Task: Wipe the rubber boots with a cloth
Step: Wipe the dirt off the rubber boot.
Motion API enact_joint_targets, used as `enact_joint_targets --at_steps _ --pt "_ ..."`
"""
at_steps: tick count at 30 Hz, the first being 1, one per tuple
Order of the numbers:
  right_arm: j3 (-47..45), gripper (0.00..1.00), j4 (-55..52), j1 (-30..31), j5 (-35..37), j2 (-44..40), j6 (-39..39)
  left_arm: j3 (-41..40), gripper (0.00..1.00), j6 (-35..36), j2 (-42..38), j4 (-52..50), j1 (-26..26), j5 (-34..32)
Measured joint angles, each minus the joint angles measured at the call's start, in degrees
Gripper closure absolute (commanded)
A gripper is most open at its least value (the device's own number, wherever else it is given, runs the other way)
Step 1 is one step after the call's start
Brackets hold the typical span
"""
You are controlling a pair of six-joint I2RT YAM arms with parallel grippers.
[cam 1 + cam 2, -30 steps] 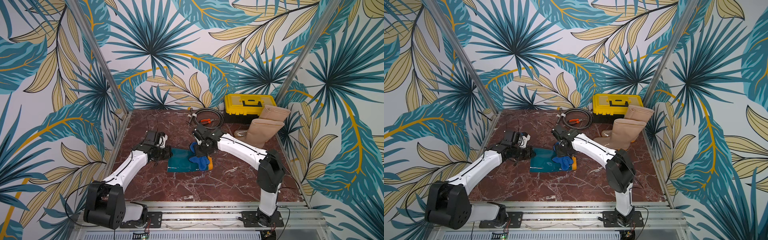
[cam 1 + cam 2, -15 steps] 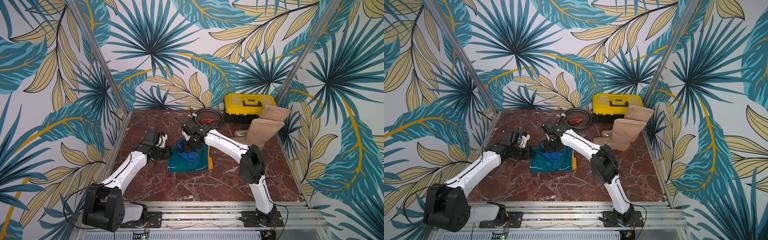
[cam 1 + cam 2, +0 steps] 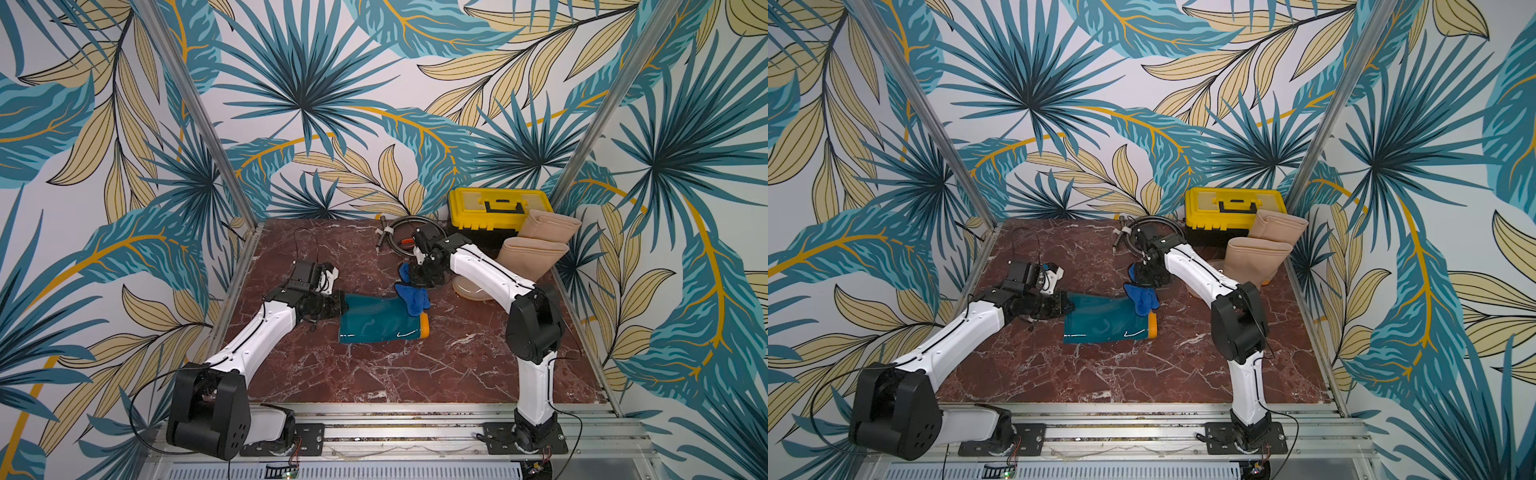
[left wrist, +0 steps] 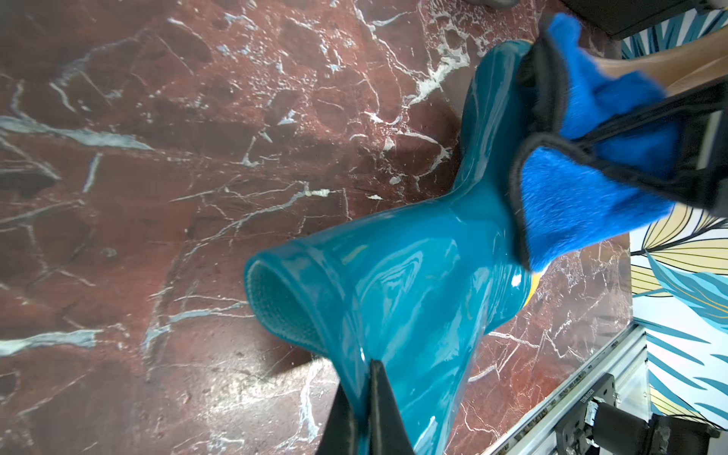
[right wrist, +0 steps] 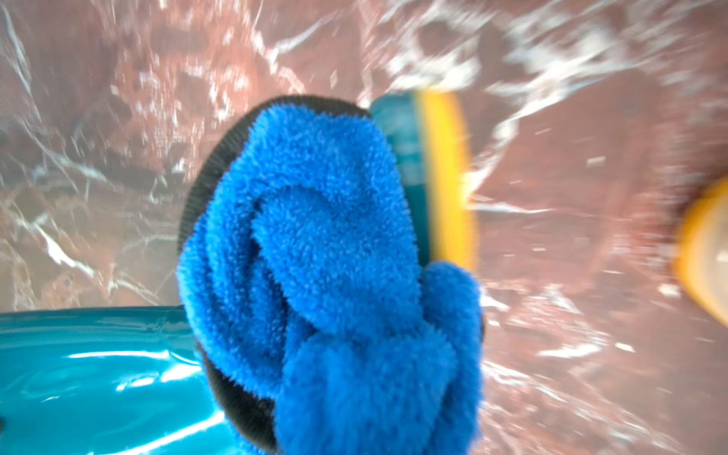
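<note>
1. Pins the glossy dark teal rubber boot (image 3: 374, 322) by its shaft rim with the left gripper (image 3: 340, 305), jaws pinched shut.
2. Clamps the fluffy bright blue terry cloth (image 3: 412, 297) in the right gripper (image 3: 422, 282), draped on the boot's foot.
3. Keeps that boot on its side mid-way across the red-brown marble bench (image 3: 374, 374), long axis left to right, orange sole toward the right edge.
4. Leaves two beige-tan rubber boots (image 3: 536, 249) in the far right corner, nearer the right arm.
</note>
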Motion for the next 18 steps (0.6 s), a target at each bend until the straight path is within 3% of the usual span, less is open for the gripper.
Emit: enact_joint_targets --at_steps 11,15,18 --pt "6.8 1.00 1.2 13.1 -2.7 5.3 0.8 0.2 1.00 -0.1 0.0 -1.3 0.2 -0.8" --pt "6.8 1.00 -0.5 11.5 -1.1 5.8 -0.5 0.2 1.00 -0.1 -0.8 -1.7 0.2 -0.9" --pt "5.9 1.00 -1.9 5.9 0.7 5.5 -0.7 0.2 1.00 0.0 -2.0 -2.3 0.2 -1.2"
